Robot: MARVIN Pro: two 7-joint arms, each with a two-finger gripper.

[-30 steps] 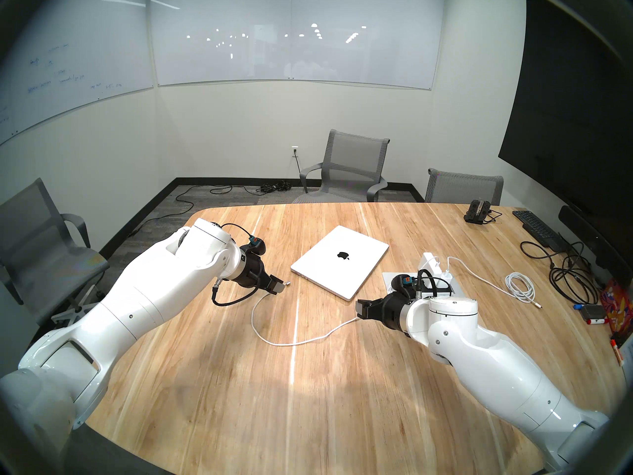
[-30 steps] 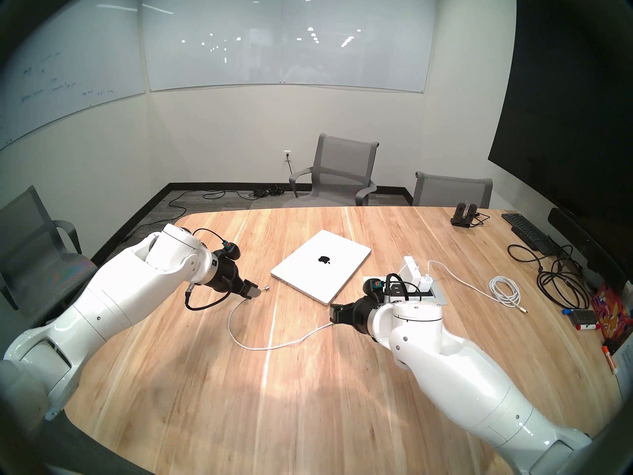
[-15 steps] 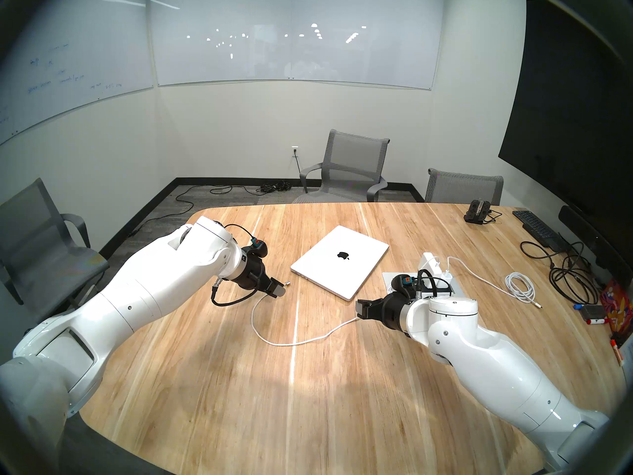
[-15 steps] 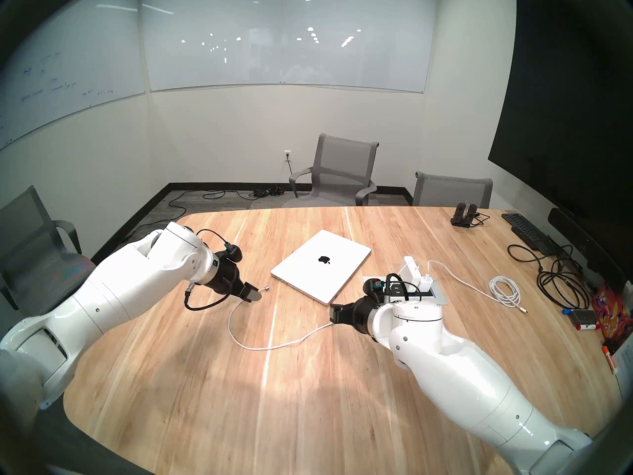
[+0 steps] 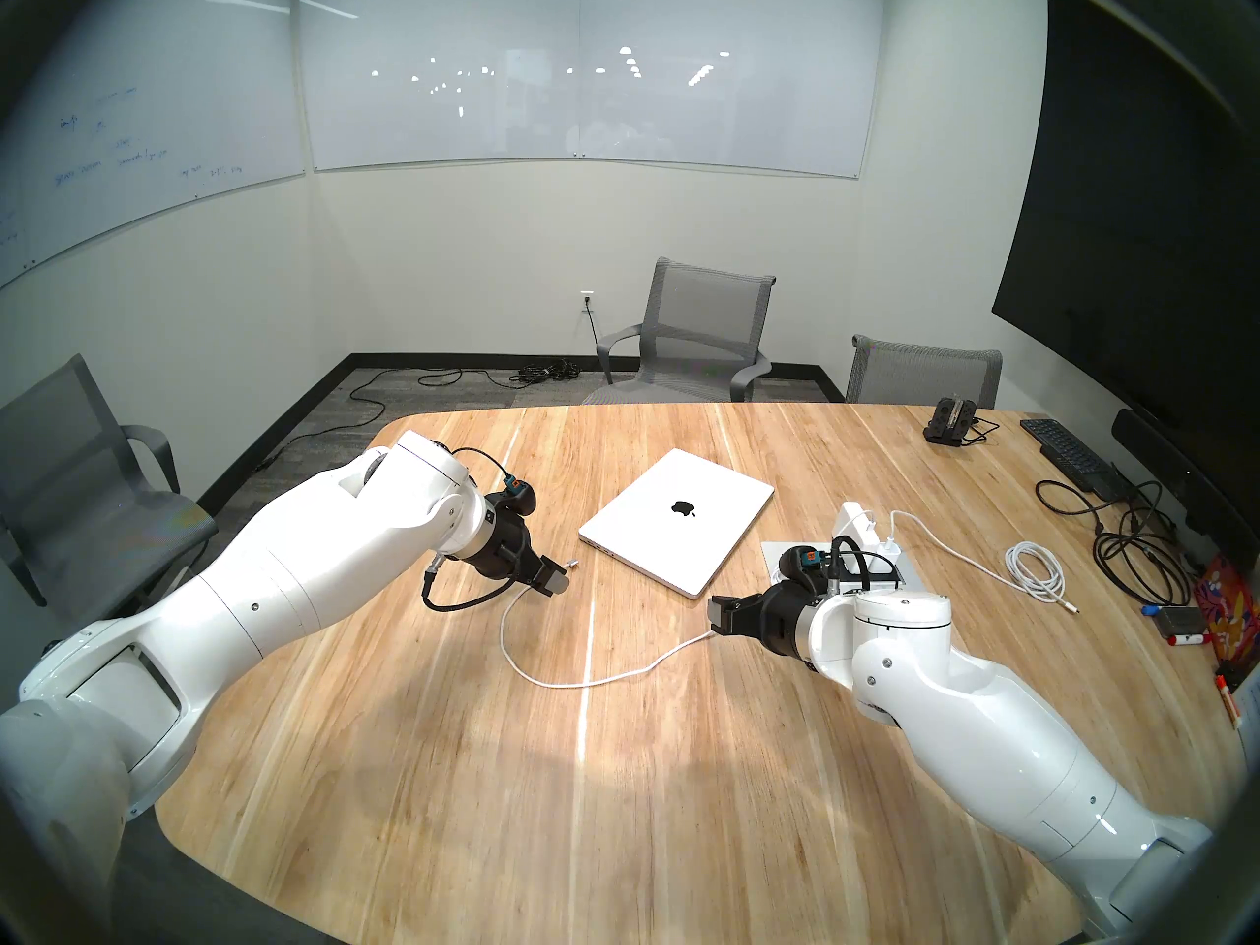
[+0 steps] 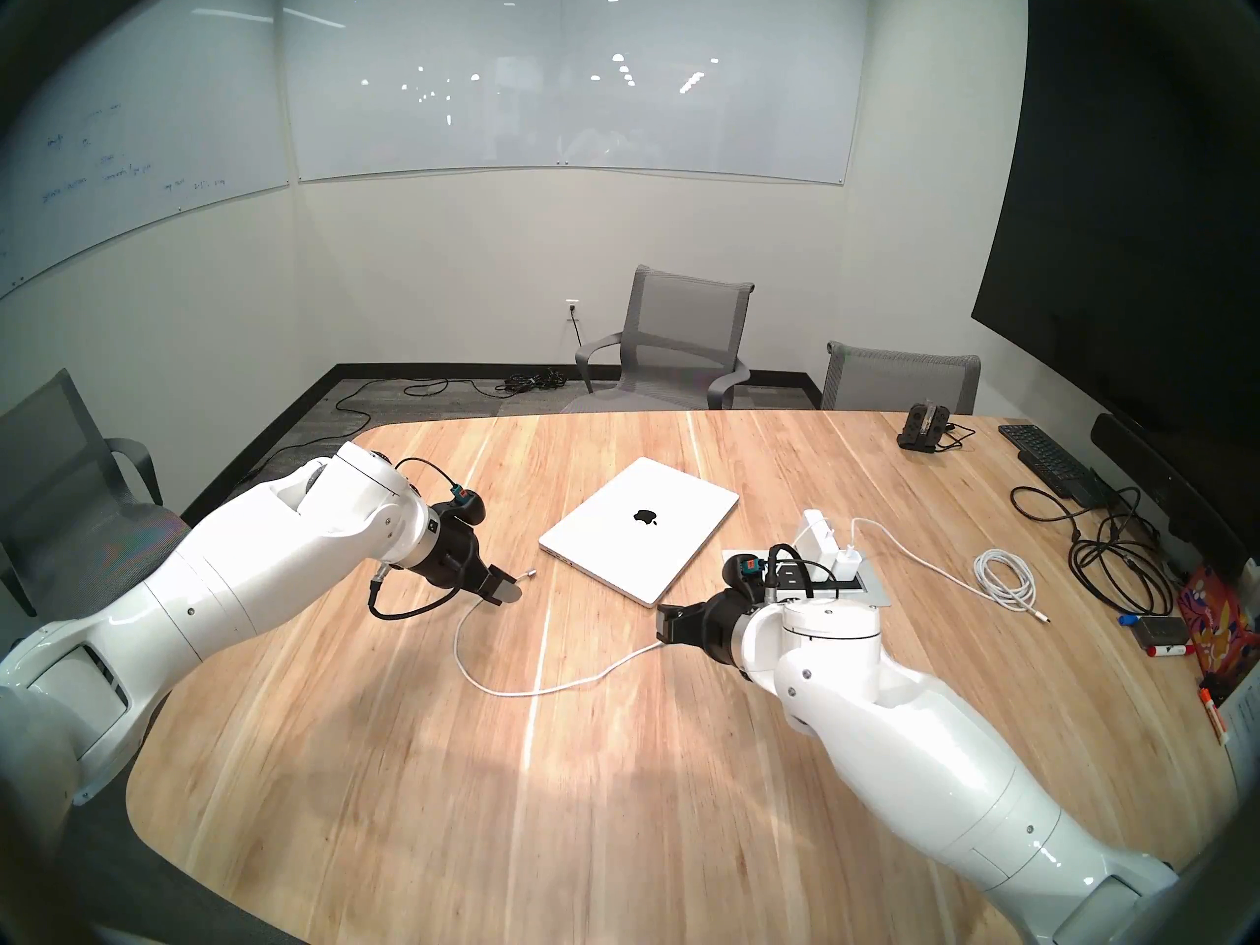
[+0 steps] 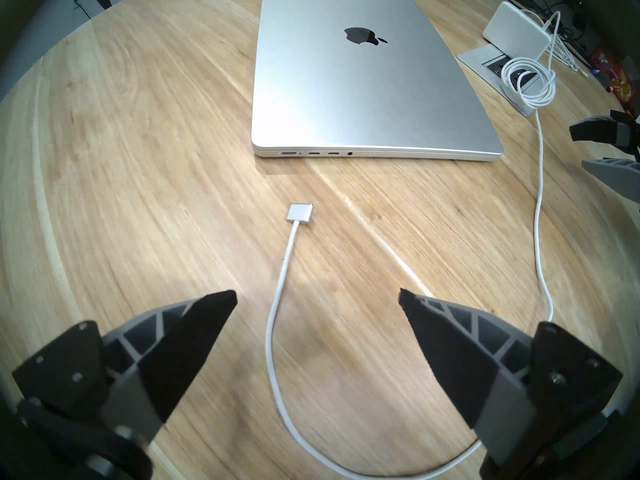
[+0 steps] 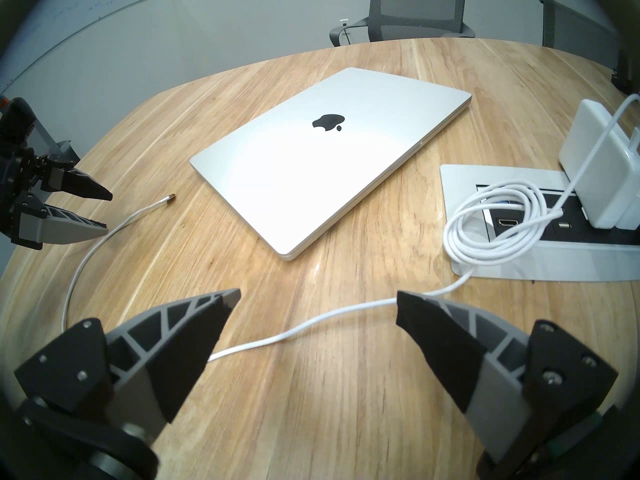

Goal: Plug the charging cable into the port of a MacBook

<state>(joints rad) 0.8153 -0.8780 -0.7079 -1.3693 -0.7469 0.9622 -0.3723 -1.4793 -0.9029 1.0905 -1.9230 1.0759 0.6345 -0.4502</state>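
MacBook (image 7: pixel 363 81) closed, flat on table (image 5: pixel 477 787). Charging cable (image 7: pixel 277 330) plug on table just short of MacBook port edge, unplugged. Left gripper (image 7: pixel 317 304) wide, empty, straddling cord. Right gripper (image 8: pixel 318 304) wide, empty, near MacBook corner.

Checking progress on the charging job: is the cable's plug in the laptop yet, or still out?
Out. The plug lies flat on the table, apart from the laptop, whose side ports are bare.

MacBook (image 5: pixel 677 519): closed, flat on the table (image 5: pixel 613 753), between both sets of fingers. Charging cable (image 5: pixel 586 681): white, curving from beneath the left gripper (image 5: pixel 553 577) toward the right gripper (image 5: pixel 716 615); its plug (image 5: pixel 571 563) just beyond the left fingers (image 5: pixel 558 584). Coiled white cable (image 5: pixel 1036 572): well right of the right fingers.
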